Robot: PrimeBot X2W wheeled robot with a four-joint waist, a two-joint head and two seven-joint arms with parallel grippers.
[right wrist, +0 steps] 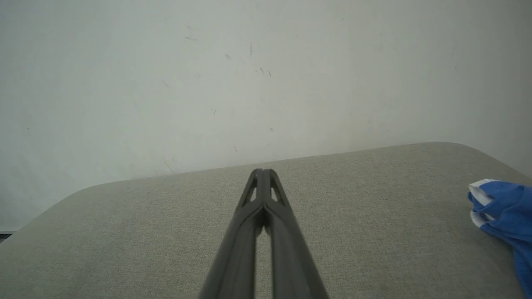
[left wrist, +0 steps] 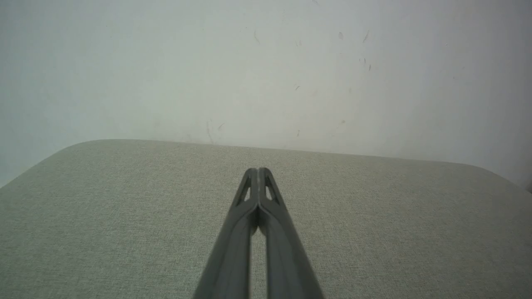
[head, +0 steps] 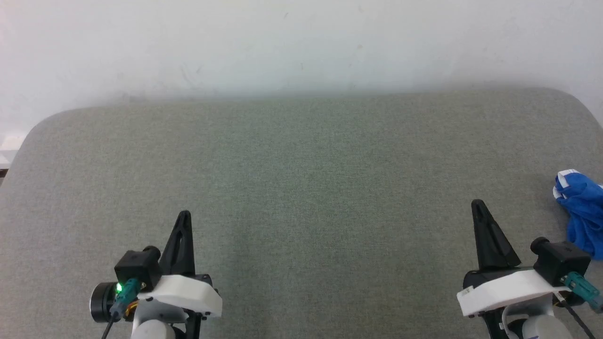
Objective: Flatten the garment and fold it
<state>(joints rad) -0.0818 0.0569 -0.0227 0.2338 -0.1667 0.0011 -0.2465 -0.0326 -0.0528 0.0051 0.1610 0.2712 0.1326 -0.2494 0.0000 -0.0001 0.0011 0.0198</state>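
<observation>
— Jaws?
— Left jaws, right jaws: both pressed together, empty, over the grey desk (head: pixel 301 155).
— Garment?
— Blue garment (head: pixel 583 216) bunched at desk's right edge, near right jaws, untouched.

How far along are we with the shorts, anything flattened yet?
Nothing looks done: the shorts lie in a crumpled heap at the right side of the grey cushion, not spread out. Nothing is in hand: the left gripper and right gripper are both shut and empty, apart from the cloth. Remaining: grasp it, bring it to the middle, flatten it, fold it.
</observation>
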